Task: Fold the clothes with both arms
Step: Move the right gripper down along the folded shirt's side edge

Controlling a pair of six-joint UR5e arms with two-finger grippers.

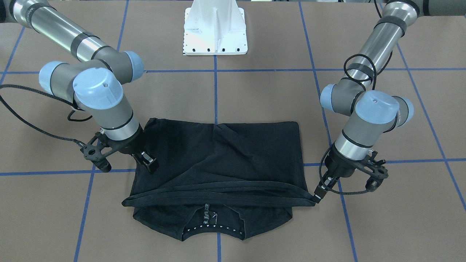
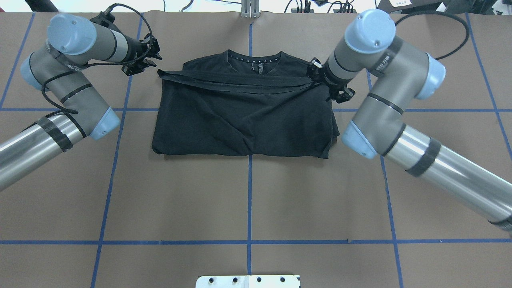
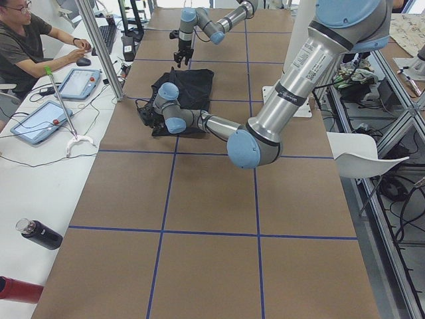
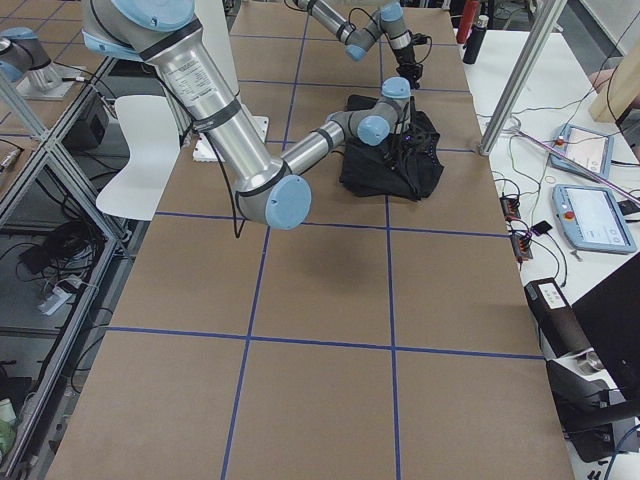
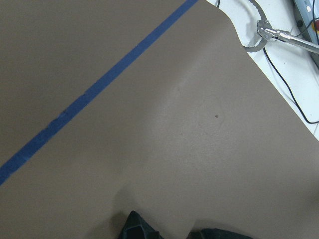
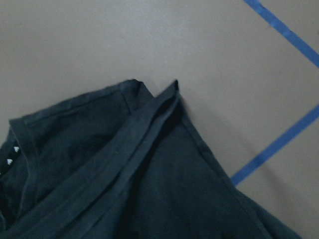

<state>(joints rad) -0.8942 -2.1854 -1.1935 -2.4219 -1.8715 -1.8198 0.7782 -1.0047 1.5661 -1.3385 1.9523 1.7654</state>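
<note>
Black short-sleeved cloth T-shirt [image 1: 225, 153] lies folded into a wide rectangle at mid-table, on the brown matt table [image 1: 262, 98] gridded with blue tape lines [image 1: 215, 91]. Its collar [image 1: 211, 228], with small white marks, is at the edge away from the robot's base; chest graphic not visible. A doubled black hem band [image 1: 218, 188] lies across just short of the collar, long axis running side to side, from one arm to the other.

Black two-finger left pincer [image 1: 319, 195]: raised above the table, near the band's left end. Its wrist view shows bare table and the shirt's edges at the bottom, nothing held.

Matching right pincer [image 1: 149, 163]: over the shirt's right edge, a little toward the robot from the band's other end. More than half open. Its wrist view shows that band end lying loose, ungripped.

Judgement: the next grasp is the right pincer's. Left arm sits nearer its end of the band; right would need to shift toward the collar to reach the other
</note>
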